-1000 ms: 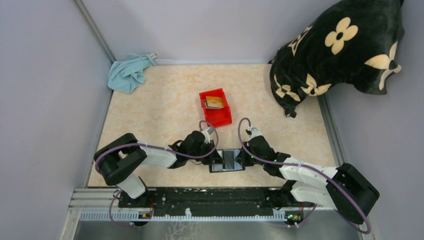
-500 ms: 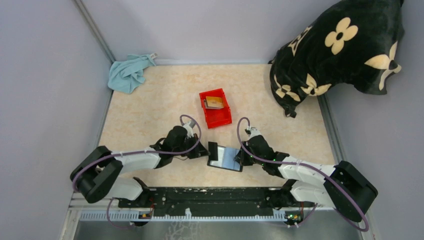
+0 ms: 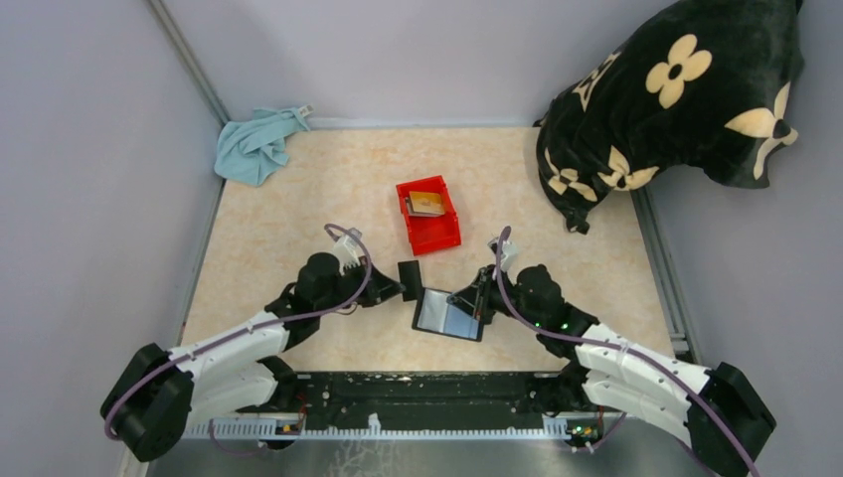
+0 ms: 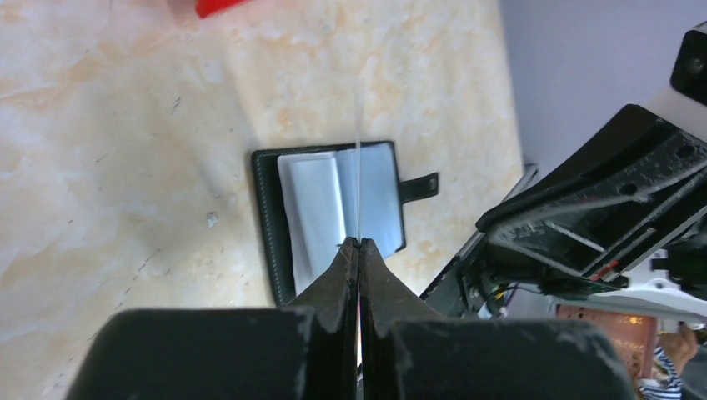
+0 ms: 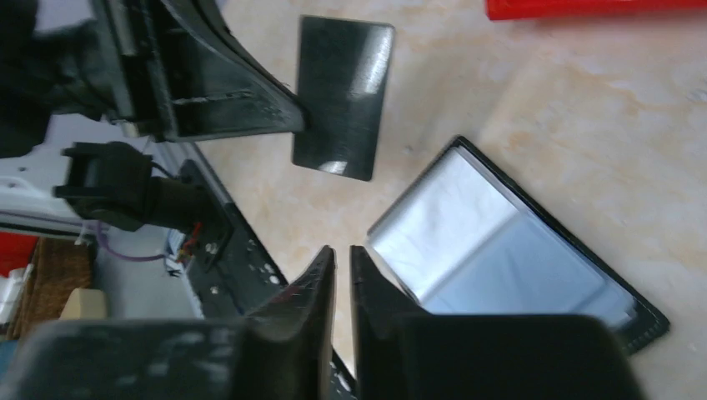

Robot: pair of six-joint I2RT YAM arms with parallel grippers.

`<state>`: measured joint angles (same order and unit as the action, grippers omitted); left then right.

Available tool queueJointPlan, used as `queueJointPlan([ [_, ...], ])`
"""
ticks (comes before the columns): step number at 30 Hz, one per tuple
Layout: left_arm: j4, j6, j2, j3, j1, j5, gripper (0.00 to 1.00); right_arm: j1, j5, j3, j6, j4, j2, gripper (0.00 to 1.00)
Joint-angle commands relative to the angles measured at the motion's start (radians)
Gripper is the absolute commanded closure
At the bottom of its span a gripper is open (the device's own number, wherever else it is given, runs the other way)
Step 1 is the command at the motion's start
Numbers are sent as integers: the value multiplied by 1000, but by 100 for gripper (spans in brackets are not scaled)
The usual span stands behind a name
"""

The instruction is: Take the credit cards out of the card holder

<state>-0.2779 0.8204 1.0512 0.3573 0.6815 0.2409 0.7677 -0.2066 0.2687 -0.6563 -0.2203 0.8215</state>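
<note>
My left end effector (image 4: pixel 358 243) pinches a dark, thin rectangular credit card (image 3: pixel 409 274), just left of centre. The black folding card holder (image 3: pixel 449 314) lies open on the desk (image 3: pixel 298 199) beside it. I should grip firmly until my right end effector takes the card. My right end effector (image 5: pixel 340 250) is slightly open and empty.

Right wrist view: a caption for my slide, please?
Left pincer holds a dark card beside the open card holder.

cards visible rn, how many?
3: a dark card pinched by the left gripper; two overlapping cards in the red bin. More may sit hidden in the card holder.
</note>
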Motion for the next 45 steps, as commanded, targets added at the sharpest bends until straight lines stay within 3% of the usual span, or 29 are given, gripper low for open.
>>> queueJointPlan([
  [1, -265, 91, -75, -109, -5, 14, 100, -7, -147, -1, -8, -229, -4, 75],
  [4, -421, 108, -78, -139, -5, 26, 100, -7, -155, 0, -32, -312, 25, 50],
  [6, -474, 115, -77, -137, -5, 41, 100, -7, -163, 2, -41, -363, 38, 43],
  [22, -708, 143, -50, -148, -3, 156, 100, -7, -225, 32, -63, -590, 170, 44],
  [32, -704, 118, -44, -132, 0, 197, 100, -7, -233, 78, -46, -693, 237, 49],
  [36, -698, 112, -53, -138, 0, 202, 100, -7, -235, 87, -39, -702, 237, 59],
  [41, -688, 107, -56, -137, 1, 204, 100, -7, -247, 89, -31, -685, 237, 100],
  [43, -678, 93, -55, -129, 1, 210, 100, -7, -250, 83, -21, -671, 228, 100],
  [45, -657, 65, -60, -113, 0, 229, 84, -6, -252, 77, -15, -643, 212, 100],
])
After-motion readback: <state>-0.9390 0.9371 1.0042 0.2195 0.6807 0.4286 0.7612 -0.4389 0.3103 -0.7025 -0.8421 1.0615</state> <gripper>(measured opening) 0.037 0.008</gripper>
